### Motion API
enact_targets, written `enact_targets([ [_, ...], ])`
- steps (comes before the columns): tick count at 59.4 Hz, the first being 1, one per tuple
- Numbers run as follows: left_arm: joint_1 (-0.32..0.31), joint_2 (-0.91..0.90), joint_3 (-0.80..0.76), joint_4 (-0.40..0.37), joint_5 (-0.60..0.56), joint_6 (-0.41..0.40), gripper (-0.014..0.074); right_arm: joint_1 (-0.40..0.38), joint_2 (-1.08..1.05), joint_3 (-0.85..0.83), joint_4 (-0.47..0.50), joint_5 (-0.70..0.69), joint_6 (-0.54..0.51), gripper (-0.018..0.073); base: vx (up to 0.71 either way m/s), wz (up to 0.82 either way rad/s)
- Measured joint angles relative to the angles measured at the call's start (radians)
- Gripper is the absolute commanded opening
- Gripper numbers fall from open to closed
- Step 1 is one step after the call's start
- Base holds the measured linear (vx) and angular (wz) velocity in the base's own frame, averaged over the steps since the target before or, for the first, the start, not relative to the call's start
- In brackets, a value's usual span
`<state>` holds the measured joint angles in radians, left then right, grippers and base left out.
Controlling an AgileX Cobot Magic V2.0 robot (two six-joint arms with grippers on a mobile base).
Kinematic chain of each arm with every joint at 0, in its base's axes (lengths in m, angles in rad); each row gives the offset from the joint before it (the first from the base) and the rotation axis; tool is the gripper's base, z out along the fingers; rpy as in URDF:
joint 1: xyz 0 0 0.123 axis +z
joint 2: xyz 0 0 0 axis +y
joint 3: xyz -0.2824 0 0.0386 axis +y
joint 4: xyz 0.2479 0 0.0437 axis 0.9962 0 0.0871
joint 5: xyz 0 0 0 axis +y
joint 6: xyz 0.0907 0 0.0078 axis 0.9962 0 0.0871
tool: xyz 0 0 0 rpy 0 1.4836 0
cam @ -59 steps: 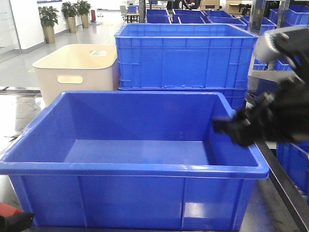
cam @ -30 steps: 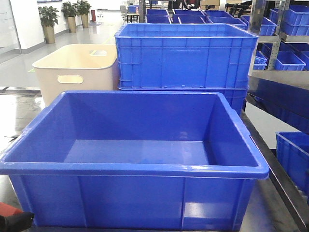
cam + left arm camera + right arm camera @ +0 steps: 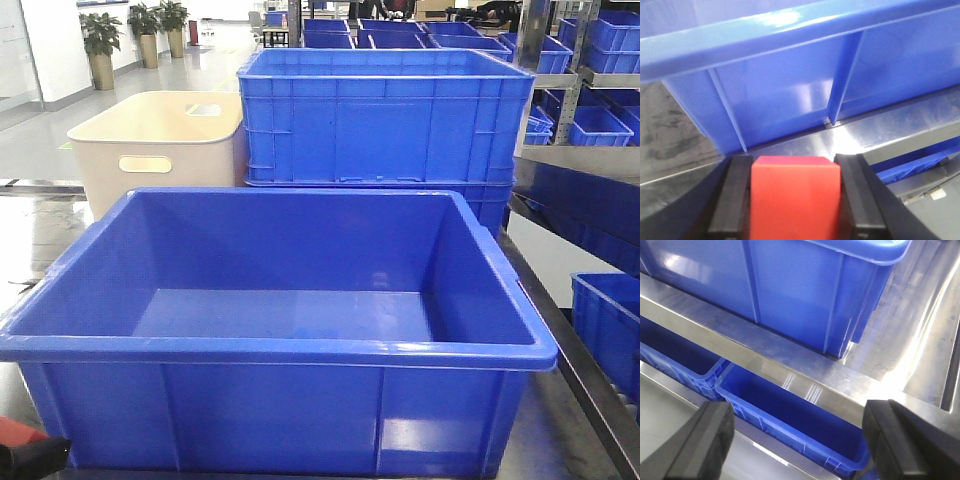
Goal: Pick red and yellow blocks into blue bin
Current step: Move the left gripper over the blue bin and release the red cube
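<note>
My left pincer [image 3: 795, 172] clamps the red cube [image 3: 795, 205] near the bin [image 3: 785, 90]; my right pincer [image 3: 797, 437] stands wide open

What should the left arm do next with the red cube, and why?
Probably raise the left pincer straight up first. It is shut on the red cube, which sits low beside the outer wall of the blue bin, below its rim. The cube likely has to clear that rim before it can move over the bin and be dropped.

One red cube [image 3: 795, 195], one wide blue bin [image 3: 280, 350], one beige tub [image 3: 160, 150], one ribbed blue crate [image 3: 385, 120] in full view and three potted plants [image 3: 100, 32] [image 3: 143, 18] [image 3: 172, 14] are sitting here.
</note>
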<state>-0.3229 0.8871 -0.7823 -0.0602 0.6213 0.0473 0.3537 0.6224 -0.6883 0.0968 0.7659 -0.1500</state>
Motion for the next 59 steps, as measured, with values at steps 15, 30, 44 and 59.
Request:
enact_targets([
  [15, 0.0, 0.0, -0.063, 0.0, -0.039, 0.0, 0.024, 0.0, 0.0, 0.0, 0.0, 0.002, 0.0, 0.0573, 0.0, 0.0],
  [30, 0.0, 0.07, -0.284, 0.0, -0.075, 0.024, 0.0242, 0.0, 0.0, 0.0, 0.0, 0.002, 0.001, 0.0573, 0.0, 0.0],
  [44, 0.0, 0.335, -0.478, 0.0, -0.091, 0.074, 0.0245, 0.0, 0.0, 0.0, 0.0, 0.002, 0.001, 0.0573, 0.0, 0.0],
  [59, 0.0, 0.614, -0.589, 0.0, -0.106, 0.105, 0.0328, 0.0, 0.0, 0.0, 0.0, 0.002, 0.001, 0.0573, 0.0, 0.0],
])
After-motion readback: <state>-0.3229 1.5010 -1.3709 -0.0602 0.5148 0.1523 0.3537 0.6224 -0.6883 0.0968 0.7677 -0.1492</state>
